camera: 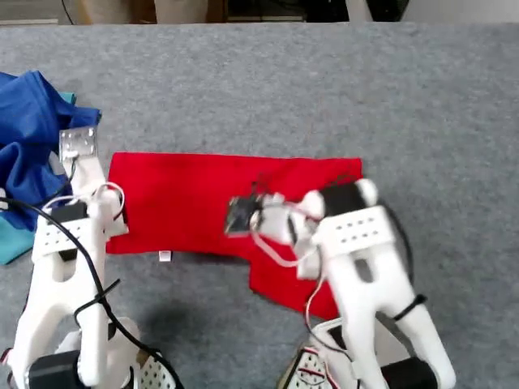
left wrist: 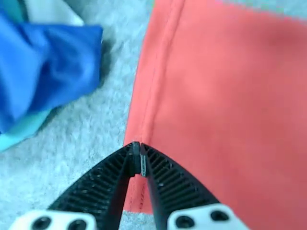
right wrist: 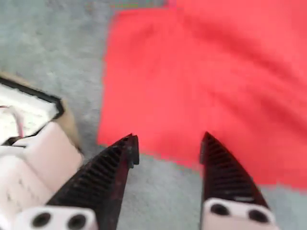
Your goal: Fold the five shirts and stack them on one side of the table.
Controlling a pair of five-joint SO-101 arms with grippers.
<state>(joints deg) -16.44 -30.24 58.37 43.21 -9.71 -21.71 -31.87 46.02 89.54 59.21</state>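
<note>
Left pincer (left wrist: pixel 137 158) is sitting with jaws closed tip to tip on the side hem of the red shirt (left wrist: pixel 220 110); can't tell if any cloth is caught between them. Right pincer (right wrist: pixel 169 141) is hanging wide open, gripping nothing, with tips over the shirt's near edge where it is meeting the grey table cover (right wrist: pixel 57 52). A white arm housing (right wrist: pixel 33 158) is crowding in just beside one finger. Red shirt is lying flat, spreading away ahead of both pincers. Beyond the left pincer, off the hem side, a blue shirt (left wrist: pixel 48 72) is bunching up over a teal one (left wrist: pixel 17 136), apart from the red. Small white label (camera: pixel 165 256) is poking out at the red shirt's edge between the pincers, print too small to read.
</note>
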